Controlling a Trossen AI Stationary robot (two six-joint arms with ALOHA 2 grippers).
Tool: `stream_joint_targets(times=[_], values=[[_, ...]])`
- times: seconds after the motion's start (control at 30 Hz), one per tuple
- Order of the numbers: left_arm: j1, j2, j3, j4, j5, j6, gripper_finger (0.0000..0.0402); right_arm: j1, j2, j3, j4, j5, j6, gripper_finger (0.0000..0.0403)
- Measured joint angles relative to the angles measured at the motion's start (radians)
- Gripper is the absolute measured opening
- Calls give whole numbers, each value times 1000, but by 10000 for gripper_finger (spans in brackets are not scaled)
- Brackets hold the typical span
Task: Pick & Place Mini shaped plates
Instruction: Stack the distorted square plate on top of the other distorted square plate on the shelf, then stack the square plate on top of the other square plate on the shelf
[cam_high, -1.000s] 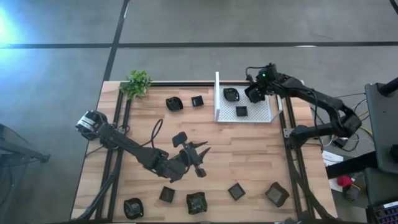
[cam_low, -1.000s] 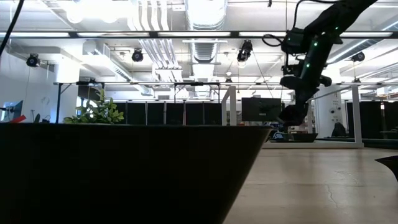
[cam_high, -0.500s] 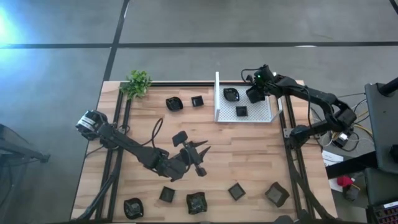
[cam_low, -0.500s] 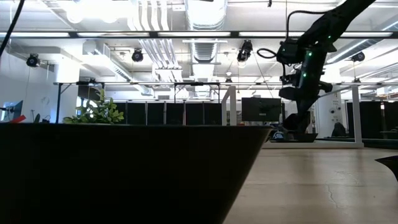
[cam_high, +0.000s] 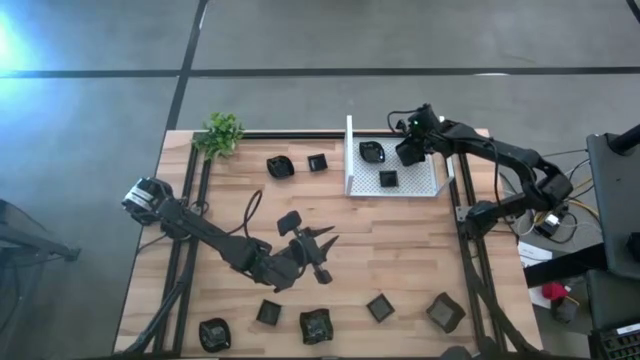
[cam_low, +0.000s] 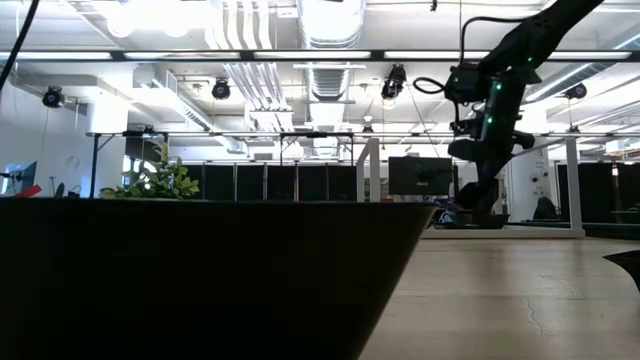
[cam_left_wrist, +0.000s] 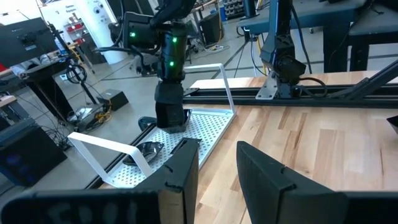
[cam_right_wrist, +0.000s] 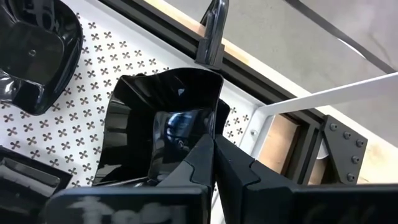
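While your right hand hangs low over the white tray at the far right of the desk, its fingers are pinched together on the rim of one black plate, so it is gripping that plate just above the tray's perforated floor. Two more plates lie in the tray: a rounded one near the upright side wall and a small square one toward the near edge.

Your left hand sits mid-desk, high over the wood, fingers spread apart and holding nothing.

Surface: pale wooden planks with black rails along both sides. You have two plates on the far side left of the tray and five along the near edge. A small green plant stands at the far left corner.

Room: grey concrete floor around the desk; the low view shows ceiling ducts, strip lights and dark partitions.
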Motion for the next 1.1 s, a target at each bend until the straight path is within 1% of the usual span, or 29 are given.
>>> stream_joint_targets(times=[0.13, 0.43, 0.6, 0.73, 0.87, 0.97, 1.1], values=[[0, 0, 0, 0, 0, 0, 106, 0, -6, 0, 0, -1, 0, 21], [0, 0, 0, 0, 0, 0, 106, 1, -10, 0, -3, -4, 4, 68], [0, 0, 0, 0, 0, 0, 106, 0, -29, 0, -4, -4, 5, 77], [0, 0, 0, 0, 0, 0, 106, 3, -79, 0, -16, -6, -7, 64], [0, 0, 0, 0, 0, 0, 106, 33, -157, 0, -42, -5, -8, 36], [0, 0, 0, 0, 0, 0, 106, 84, -227, 0, -52, -6, -8, 13], [0, 0, 0, -22, 0, 0, 106, 196, -319, 0, -52, -5, 23, 9]])
